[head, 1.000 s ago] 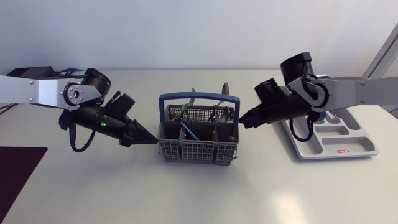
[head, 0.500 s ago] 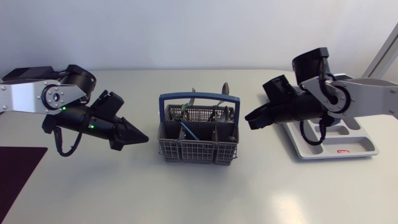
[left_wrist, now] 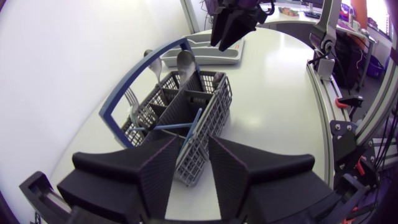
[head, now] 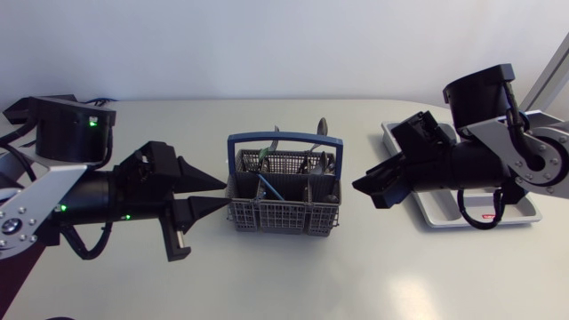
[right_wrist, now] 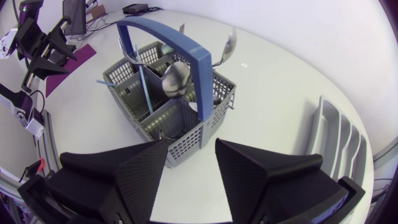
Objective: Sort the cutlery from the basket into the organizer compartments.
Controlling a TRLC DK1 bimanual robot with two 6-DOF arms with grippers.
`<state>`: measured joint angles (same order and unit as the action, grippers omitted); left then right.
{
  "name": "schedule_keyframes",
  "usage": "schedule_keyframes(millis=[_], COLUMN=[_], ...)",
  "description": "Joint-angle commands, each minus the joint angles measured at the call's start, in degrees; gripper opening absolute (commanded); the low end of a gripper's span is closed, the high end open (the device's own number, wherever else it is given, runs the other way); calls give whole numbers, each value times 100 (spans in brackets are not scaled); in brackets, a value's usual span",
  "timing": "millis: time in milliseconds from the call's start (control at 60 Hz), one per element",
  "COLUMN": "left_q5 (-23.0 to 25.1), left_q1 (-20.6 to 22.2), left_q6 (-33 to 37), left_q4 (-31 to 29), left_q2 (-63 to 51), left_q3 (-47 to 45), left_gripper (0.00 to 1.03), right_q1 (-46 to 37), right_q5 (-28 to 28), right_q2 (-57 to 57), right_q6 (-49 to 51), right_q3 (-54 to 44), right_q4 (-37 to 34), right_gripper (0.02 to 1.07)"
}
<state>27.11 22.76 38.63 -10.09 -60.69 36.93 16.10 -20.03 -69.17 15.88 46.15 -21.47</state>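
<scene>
Arms point inward from opposite table edges, left gripper [head: 213, 196] and right gripper [head: 369, 188] each spread apart. Cutlery basket [head: 283, 216] stands between them, just ahead of the left one.

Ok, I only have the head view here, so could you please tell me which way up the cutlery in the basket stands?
Observer: In the left wrist view, a fork stands tines up inside the basket, beside its blue handle.
Operator: Thank you. And the spoons?
Observer: The right wrist view shows a spoon standing bowl up, close against that handle.
Operator: Is the right gripper lined up with the basket?
Observer: From its own wrist view, the right gripper is open, and a corner of the basket sits ahead of the gap between its fingers.
</scene>
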Motion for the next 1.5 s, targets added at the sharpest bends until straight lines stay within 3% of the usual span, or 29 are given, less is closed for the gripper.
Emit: schedule_keyframes(millis=[0,283,850,1133,1233,1483], left_q5=[-154,-321,-505,-505,-505,-505], left_q1=[308,694,809,817,817,747], left_q6=[39,65,30,13,13,-145], left_q4=[244,894,1580,1747,1756,1685], left_q2=[-216,-1174,-2079,-2149,-2176,-1956], left_q3=[-63,104,517,544,570,649], left_gripper=[38,39,38,17,4,4], right_q1=[192,561,1106,1695,1792,1897], right_q5=[61,175,149,131,140,166], right_q2=[131,237,334,536,518,492], right_q6=[56,-41,-59,-6,-23,-6], right_q3=[-141,-203,-458,-678,-713,-722], right_q4=[-146,-190,-32,100,152,126], right_gripper=[71,74,74,77,77,77])
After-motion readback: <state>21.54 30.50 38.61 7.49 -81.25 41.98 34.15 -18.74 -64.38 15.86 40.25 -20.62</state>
